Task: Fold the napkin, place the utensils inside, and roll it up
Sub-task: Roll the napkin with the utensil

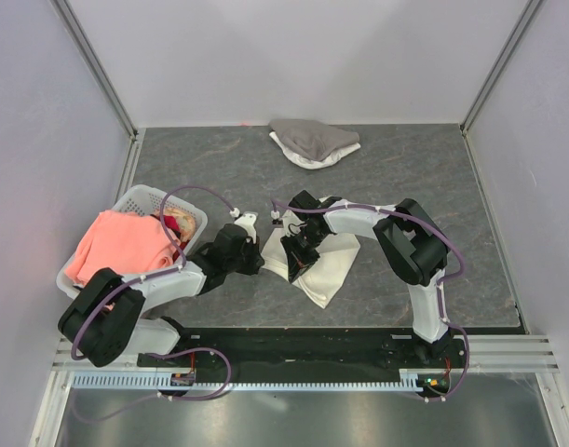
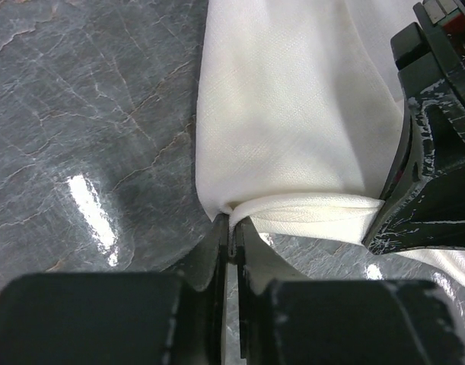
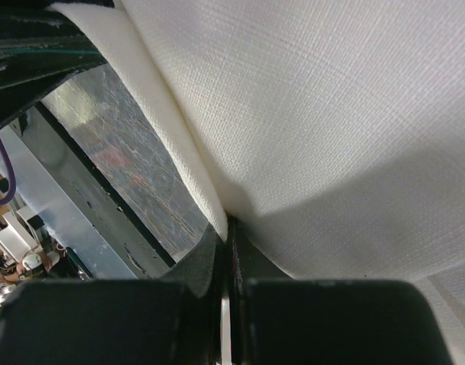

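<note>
Pinching napkin point(image 1: 332, 264) corner in left gripper point(image 2: 232, 228), jaws together on thin fold; clamping same cloth in right gripper point(image 3: 228, 228). Lying part-folded on table point(image 1: 433, 177) centre. Risking slip from shallow bite, or skewing fold through uneven pulls.

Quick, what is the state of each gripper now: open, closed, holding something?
Left gripper: closed, pinching a folded edge of the napkin.
Right gripper: closed, holding the napkin too.

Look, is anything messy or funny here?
A bit. The pink cloth spills over the basket rim on the left, and a grey-and-white cloth lies crumpled at the far edge. The napkin lies skewed, pinched by the left gripper and the right gripper.
</note>
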### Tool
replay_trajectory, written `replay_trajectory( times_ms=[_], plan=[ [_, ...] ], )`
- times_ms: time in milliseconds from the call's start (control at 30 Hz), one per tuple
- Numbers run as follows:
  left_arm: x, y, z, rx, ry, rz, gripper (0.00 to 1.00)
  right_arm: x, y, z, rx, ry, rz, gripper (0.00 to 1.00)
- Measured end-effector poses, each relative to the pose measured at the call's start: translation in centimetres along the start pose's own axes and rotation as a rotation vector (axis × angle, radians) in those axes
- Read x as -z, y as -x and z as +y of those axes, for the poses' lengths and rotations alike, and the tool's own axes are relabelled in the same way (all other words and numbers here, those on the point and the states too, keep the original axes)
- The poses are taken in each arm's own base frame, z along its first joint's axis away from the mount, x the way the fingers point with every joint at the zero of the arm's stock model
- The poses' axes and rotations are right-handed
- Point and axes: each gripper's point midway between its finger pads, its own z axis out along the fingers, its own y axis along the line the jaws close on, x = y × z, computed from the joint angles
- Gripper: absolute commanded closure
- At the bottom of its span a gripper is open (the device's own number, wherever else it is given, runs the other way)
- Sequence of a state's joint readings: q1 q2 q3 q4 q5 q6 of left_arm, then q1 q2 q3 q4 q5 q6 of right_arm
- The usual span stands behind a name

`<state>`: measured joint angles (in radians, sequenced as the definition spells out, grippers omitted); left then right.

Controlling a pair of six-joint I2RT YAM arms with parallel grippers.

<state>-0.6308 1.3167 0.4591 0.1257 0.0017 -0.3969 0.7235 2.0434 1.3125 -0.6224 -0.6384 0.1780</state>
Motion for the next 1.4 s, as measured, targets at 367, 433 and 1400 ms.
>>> replay_trajectory(
  times_ms=[367, 433, 1400],
  plan=[
    [-0.4, 0.4, -0.2, -0.001, 0.020, 0.055, 0.98, 1.2, 0.3, 0.2, 0.024, -0.059, -0.041, 0.39],
    [-0.4, 0.4, -0.3, 0.000, 0.026, 0.084, 0.98, 2.0, 0.1, -0.2, 0.034, -0.108, -0.063, 0.29],
    [0.4, -1.0, -1.8, 0.086, -0.030, 0.397, 0.98, 6.4, -0.9, 0.7, 0.312, -0.604, -0.523, 0.31]
  ],
)
